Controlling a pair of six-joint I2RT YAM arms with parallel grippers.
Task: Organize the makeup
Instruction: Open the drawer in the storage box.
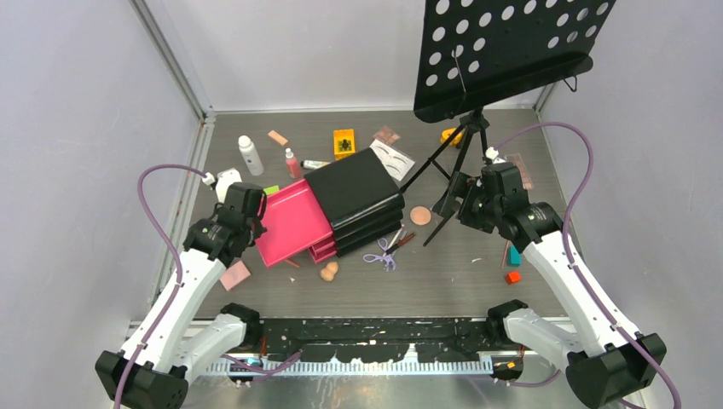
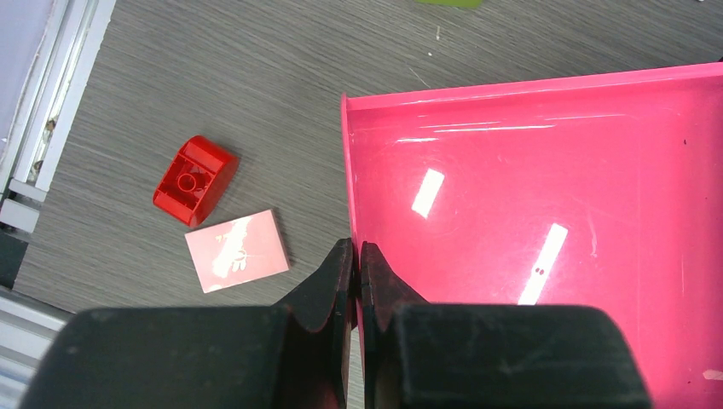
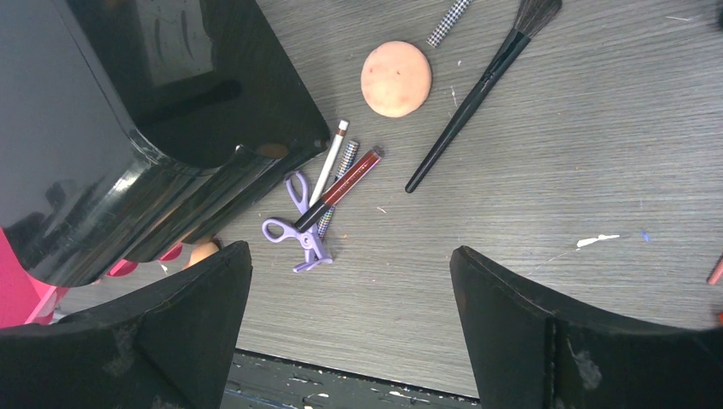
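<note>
My left gripper [image 2: 357, 260] is shut on the left side wall of the pink drawer [image 2: 546, 213], which is pulled out of the black chest [image 1: 358, 196]; the drawer looks bare inside. A red block [image 2: 194, 179] and a pale pink card [image 2: 239, 250] lie on the table left of it. My right gripper [image 3: 349, 256] hangs open over bare table, with nothing between its fingers. Ahead of it lie lilac scissors [image 3: 298, 221], a dark red tube [image 3: 341, 187], a round peach sponge [image 3: 396, 78] and a long black brush [image 3: 469, 102].
The black perforated music stand [image 1: 503, 51] rises at the back right, its tripod legs beside my right gripper [image 1: 465, 204]. A white bottle [image 1: 250, 155], orange block [image 1: 344, 143] and eyebrow card [image 1: 392, 158] lie behind the chest. Small teal [image 1: 514, 254] and red [image 1: 512, 277] blocks sit at the right.
</note>
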